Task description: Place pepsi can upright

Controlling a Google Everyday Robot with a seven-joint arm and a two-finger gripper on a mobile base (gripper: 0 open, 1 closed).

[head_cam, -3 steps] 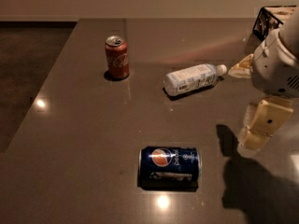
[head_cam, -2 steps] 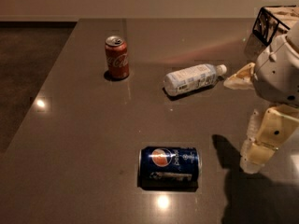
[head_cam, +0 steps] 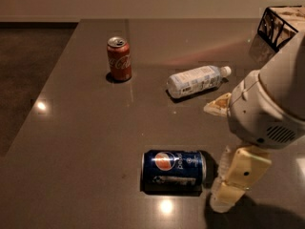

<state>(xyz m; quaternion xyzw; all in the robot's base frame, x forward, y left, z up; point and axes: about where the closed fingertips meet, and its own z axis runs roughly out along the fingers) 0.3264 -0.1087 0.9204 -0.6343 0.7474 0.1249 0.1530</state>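
The pepsi can (head_cam: 173, 168) lies on its side on the grey-brown table (head_cam: 86, 142), near the front edge, logo facing up and its silver top pointing left. My gripper (head_cam: 217, 156) hangs from the white arm (head_cam: 271, 109) just right of the can's bottom end and is not touching it. It is open and empty: one cream finger (head_cam: 238, 175) reaches down beside the can, and the other (head_cam: 217, 104) sits farther back.
A red cola can (head_cam: 118, 58) stands upright at the back left. A clear plastic bottle (head_cam: 198, 80) with a white cap lies on its side at the back middle. A black wire basket (head_cam: 281, 25) stands at the back right corner.
The arm and gripper have moved forward and left, from the table's right side down to the pepsi can's right end. The cans and the bottle have not moved.
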